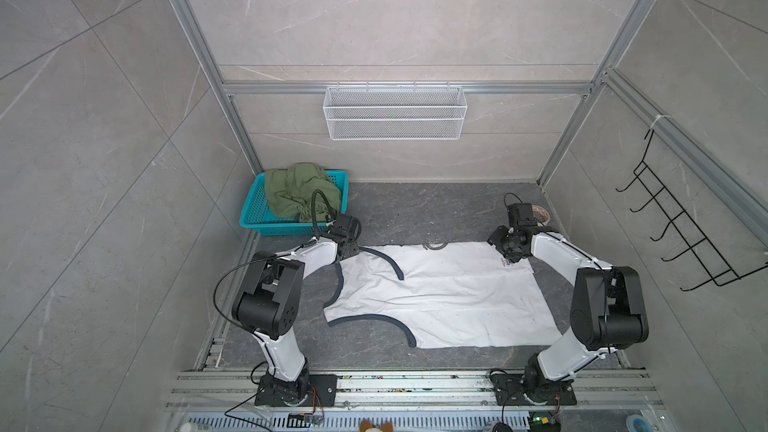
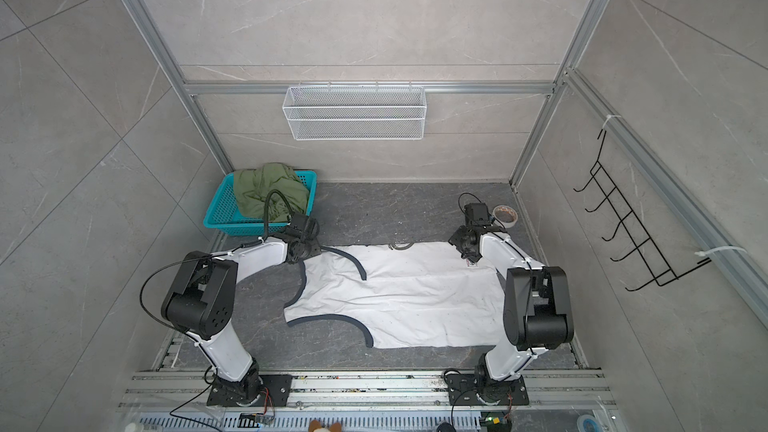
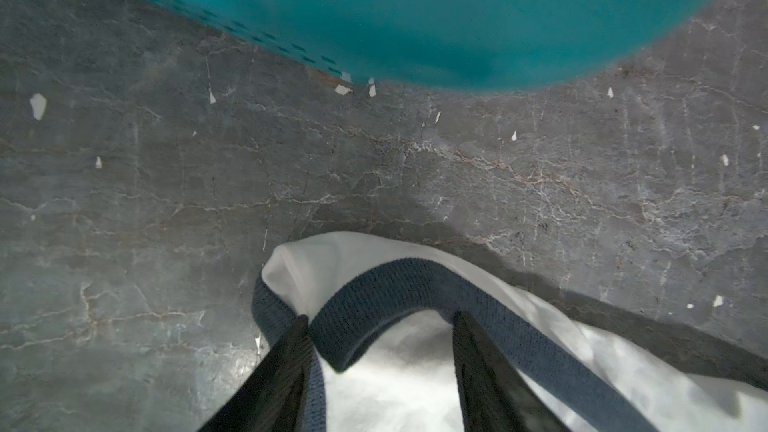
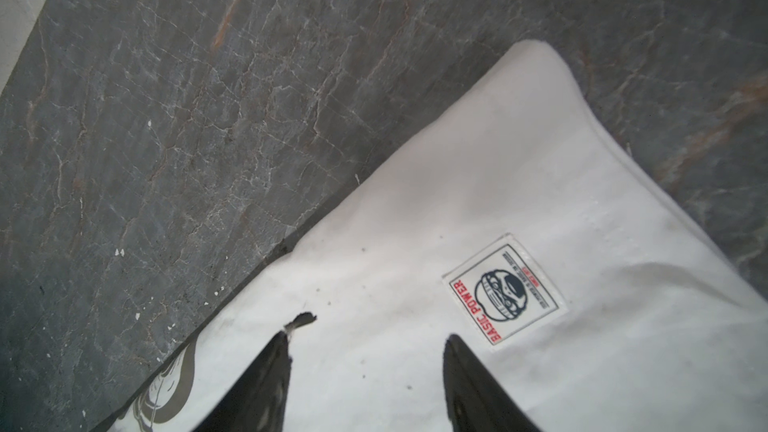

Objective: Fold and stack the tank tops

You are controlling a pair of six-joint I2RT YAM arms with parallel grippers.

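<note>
The white tank top [image 1: 449, 297] [image 2: 407, 301] with dark trim lies spread on the dark table, straps to the left and hem to the right. My left gripper [image 1: 348, 248] [image 3: 380, 322] is open at the far strap. In the left wrist view its fingers stand either side of the strap's dark trim [image 3: 415, 284]. My right gripper [image 1: 509, 257] [image 4: 365, 338] is open just over the far hem corner, beside a square sewn label [image 4: 505, 288]. The olive green tank top [image 1: 299, 193] [image 2: 266, 189] sits bunched in a teal basket [image 1: 257, 209] [image 2: 220, 209].
The teal basket's wall [image 3: 457, 14] stands close beyond the left gripper. A tape roll [image 1: 540, 213] lies behind the right wrist. A white wire basket [image 1: 395, 112] hangs on the back rail. A black hook rack [image 1: 681, 226] is on the right wall.
</note>
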